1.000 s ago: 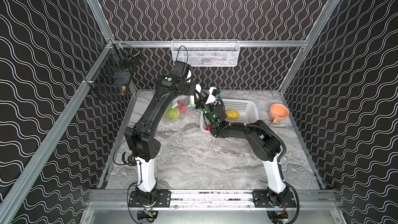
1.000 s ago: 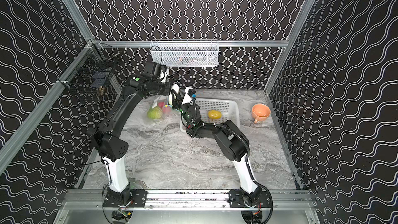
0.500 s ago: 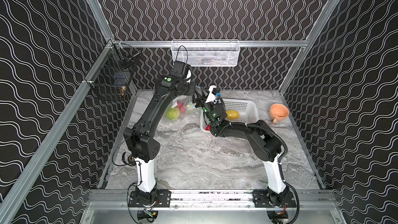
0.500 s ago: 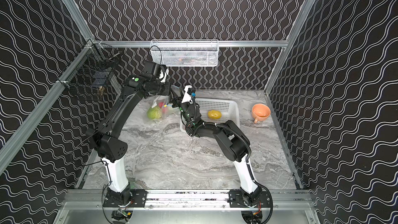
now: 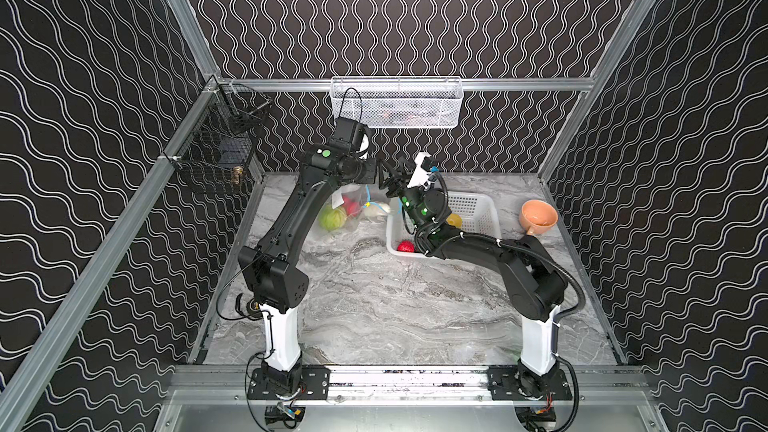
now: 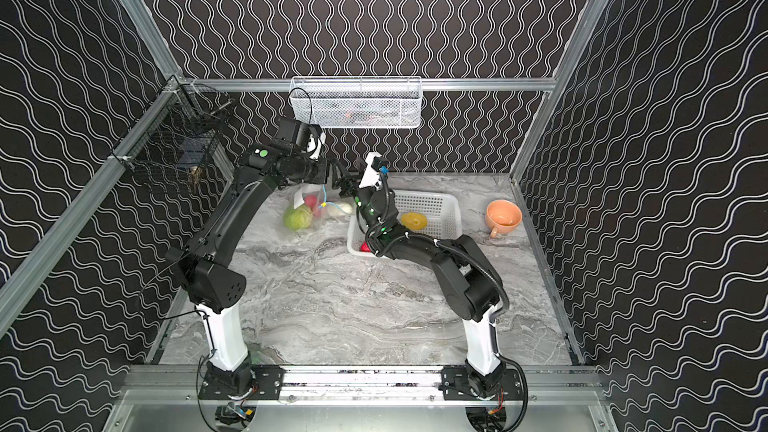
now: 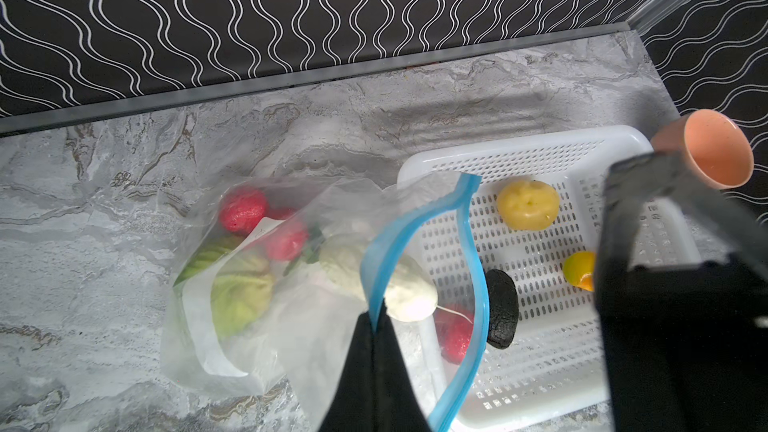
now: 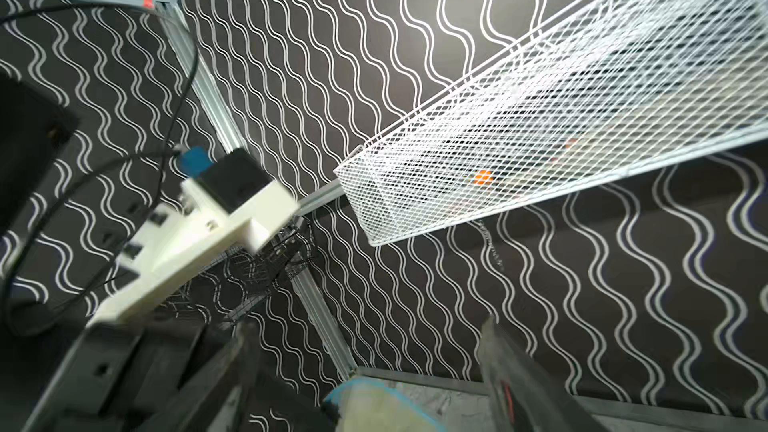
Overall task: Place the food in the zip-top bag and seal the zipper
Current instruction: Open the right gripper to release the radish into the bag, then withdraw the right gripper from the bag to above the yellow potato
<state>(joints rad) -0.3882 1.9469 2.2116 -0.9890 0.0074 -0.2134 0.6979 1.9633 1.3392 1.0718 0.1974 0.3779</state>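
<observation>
Zip-top bag of clear, flimsy plastic (image 7: 291, 322) lies on your grey marbled bench (image 5: 395, 297), back and left of centre, inside black walls with white wavy lines. Left to right in both top views you have a black wire cage (image 5: 216, 155) on the side rail, a white mesh tray (image 5: 395, 101) on the back rail and a peach cup (image 5: 538, 218) at the far right. A ribbed green melon (image 7: 241, 288) and red strawberries (image 7: 243, 209) sit inside the bag; a white radish (image 7: 405, 288) lies at its mouth. Your left fingers (image 7: 361, 371) are clenched on the light-blue zipper strip (image 7: 480, 292), whose loop hangs open over the white perforated basket (image 7: 540, 376) holding a yellow lemon (image 7: 528, 205) and dark eggplant (image 7: 503, 309). Your right fingers (image 8: 507, 371) are spread wide, gripping nothing, just beside the left ones above that mouth.
</observation>
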